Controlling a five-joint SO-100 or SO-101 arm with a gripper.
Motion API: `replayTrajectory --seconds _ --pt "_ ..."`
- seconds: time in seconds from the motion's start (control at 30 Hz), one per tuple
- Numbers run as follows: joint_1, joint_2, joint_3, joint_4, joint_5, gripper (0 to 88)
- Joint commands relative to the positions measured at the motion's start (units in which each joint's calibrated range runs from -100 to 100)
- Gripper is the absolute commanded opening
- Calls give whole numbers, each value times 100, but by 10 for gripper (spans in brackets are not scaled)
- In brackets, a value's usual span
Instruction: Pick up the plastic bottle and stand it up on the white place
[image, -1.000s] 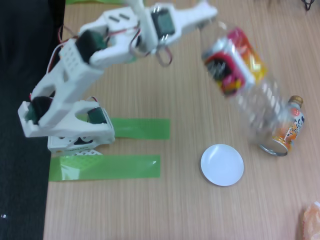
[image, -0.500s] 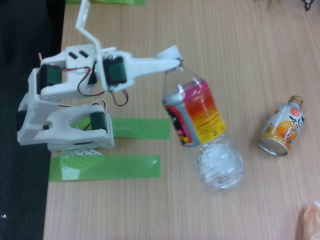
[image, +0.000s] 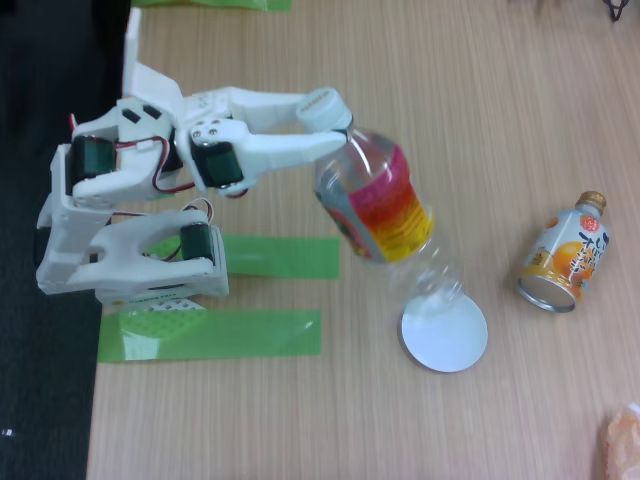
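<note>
The plastic bottle (image: 378, 205), clear with a red, pink and yellow label, hangs tilted over the wooden table. Its white cap (image: 325, 107) points up-left and its clear base (image: 438, 288) points down-right. My white gripper (image: 334, 122) reaches in from the left and is shut on the bottle's neck, one finger behind the cap and one just below. The white place (image: 448, 340), a small round plate, lies just below the base. The base overlaps the plate's upper-left rim; whether they touch is unclear.
An orange drink can (image: 565, 255) with a gold cap lies on its side right of the plate. Two green tape strips (image: 282, 257) (image: 212, 333) lie beside the arm's base (image: 130, 265). The table's left edge (image: 110, 380) borders a black area. An orange object (image: 622, 440) shows at the bottom right corner.
The bottle swung in from the upper right. Half a second ago its base covered the plate; now the base sits higher, uncovering most of the plate. The wrist has rolled.
</note>
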Motion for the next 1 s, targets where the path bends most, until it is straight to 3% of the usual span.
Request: replayTrajectory --seconds 0.0,0.2,0.47,0.9,0.97 --pt "-10 156 -2 -629 -126 10" --pt "-529 1407 -609 -706 -74 13" --pt "-440 3457 -1505 -698 -74 14" --pt "420 3600 -1333 -775 -147 14" --pt "486 3600 -1333 -775 -336 14"
